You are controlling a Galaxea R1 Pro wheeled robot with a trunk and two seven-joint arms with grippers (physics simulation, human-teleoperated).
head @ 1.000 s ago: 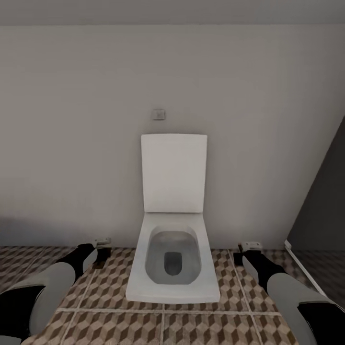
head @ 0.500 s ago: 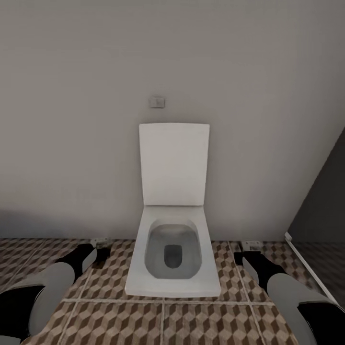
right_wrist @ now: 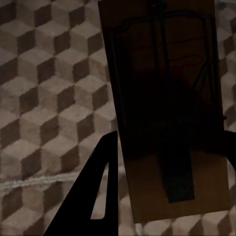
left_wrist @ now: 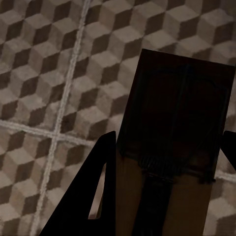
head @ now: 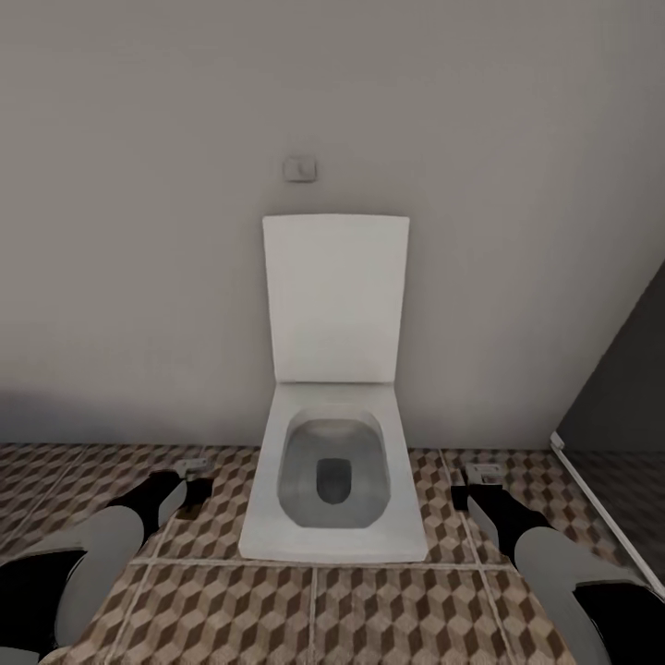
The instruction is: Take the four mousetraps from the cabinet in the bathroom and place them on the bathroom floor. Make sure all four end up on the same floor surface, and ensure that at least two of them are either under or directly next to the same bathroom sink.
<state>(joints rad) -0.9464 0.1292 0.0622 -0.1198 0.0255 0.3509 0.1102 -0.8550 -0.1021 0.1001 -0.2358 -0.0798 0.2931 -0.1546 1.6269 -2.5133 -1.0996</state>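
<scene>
The toilet [head: 334, 443] looks smooth, white and shiny. The mousetrap [right_wrist: 167, 108] is brown wood with maybe dark metal wire.

The head view has tilted down: the toilet [head: 332, 443] and flush button [head: 299, 169] sit higher, more floor [head: 314, 619] showing.

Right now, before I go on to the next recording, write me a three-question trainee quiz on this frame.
1. True or false: the toilet has its lid up.
2. What does each gripper hold? A) nothing B) a mousetrap C) a tap
3. Fill in: both arms hang over the cube-patterned ____.

Key: 1 true. 2 B: the left gripper holds a mousetrap, the right gripper holds another mousetrap. 3 bathroom floor.
</scene>
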